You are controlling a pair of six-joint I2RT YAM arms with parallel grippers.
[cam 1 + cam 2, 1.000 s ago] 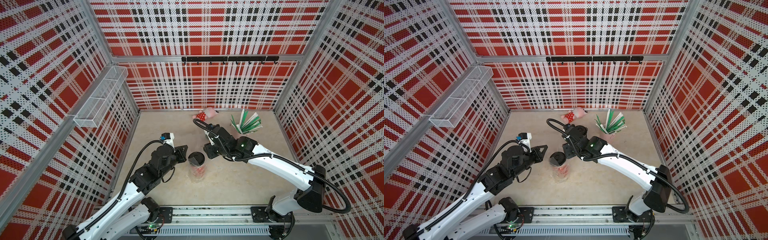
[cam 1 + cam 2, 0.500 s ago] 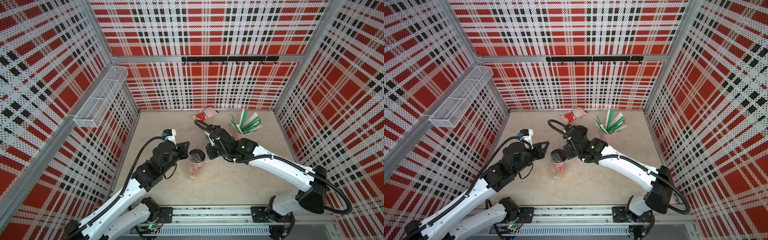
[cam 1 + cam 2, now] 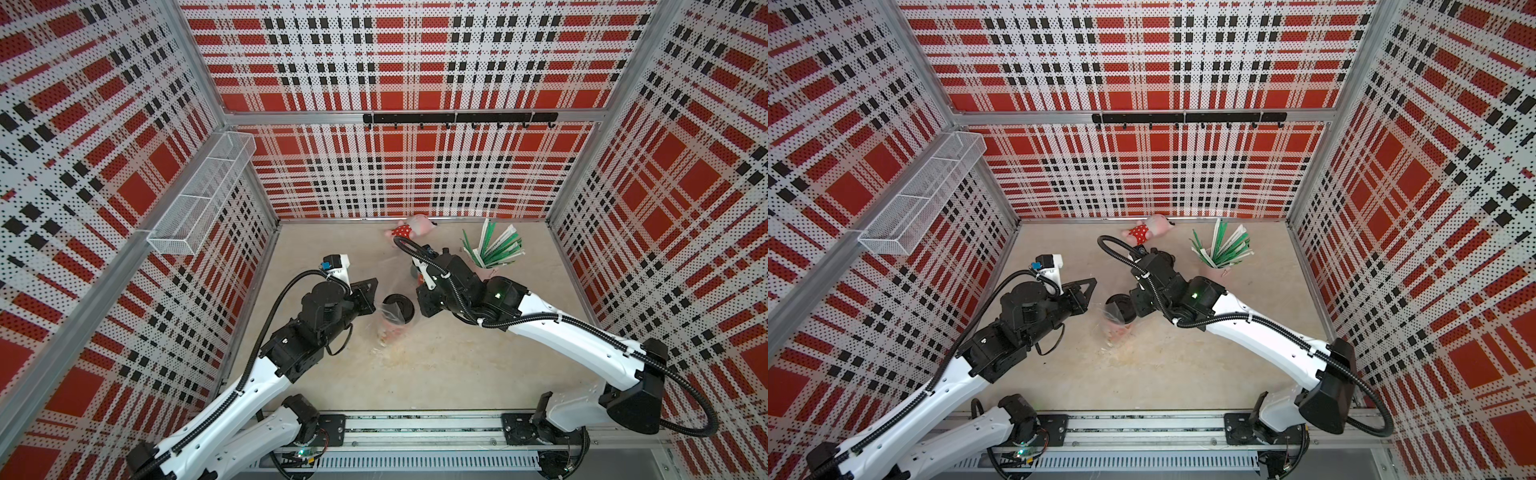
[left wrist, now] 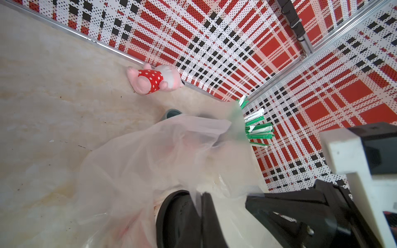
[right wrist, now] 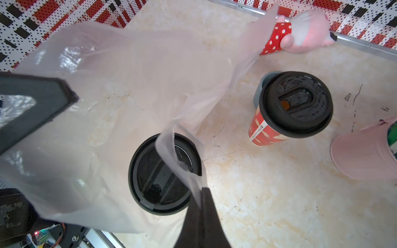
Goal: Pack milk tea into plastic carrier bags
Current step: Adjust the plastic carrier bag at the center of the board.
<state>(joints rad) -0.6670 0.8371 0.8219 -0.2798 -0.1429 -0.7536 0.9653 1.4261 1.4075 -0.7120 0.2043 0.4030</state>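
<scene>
At mid-table the left gripper is clamped on one edge of the clear plastic bag, and the right gripper pinches a strip of the opposite edge, the film stretched between them. One milk tea cup stands upright inside the bag, its black lid showing at the mouth. Beyond, the second milk tea cup stands outside the bag beside a grey-blue cup. Further back are a pink cup of straws and a plush toy by the rear wall
</scene>
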